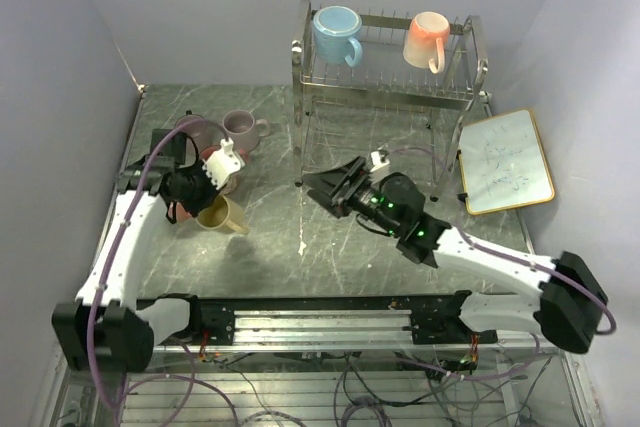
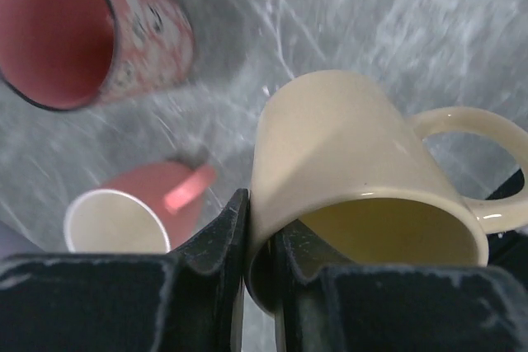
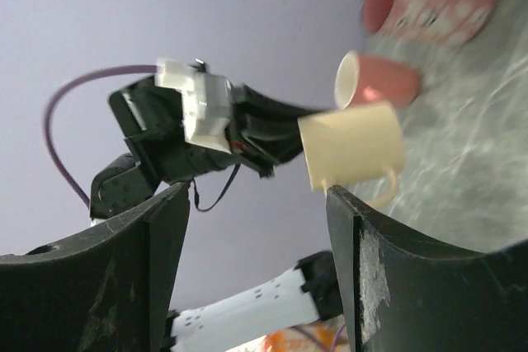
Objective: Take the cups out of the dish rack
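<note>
Our left pincer (image 2: 262,232) pinches the pale yellow cup (image 2: 330,154) by its wall at the rim, tilted low over the surface (image 1: 300,257); glazed ceramic, we judge it stiff, slick, breakable, best taken by rim or handle; our right pincer (image 1: 325,185) gapes empty, forearm low, before the dish rack (image 1: 390,87).

A shiny chrome wire dish rack (image 1: 385,85) stands at the back of a grey marbled table (image 1: 300,247). A light blue ceramic mug (image 1: 337,32) and a peach-orange ceramic mug (image 1: 428,39) sit on its top tier. The left gripper (image 1: 207,209) holds a pale yellow ceramic mug (image 1: 224,216) near a mauve ceramic mug (image 1: 240,128). The right gripper (image 1: 318,185) hangs spread wide before the rack.
</note>
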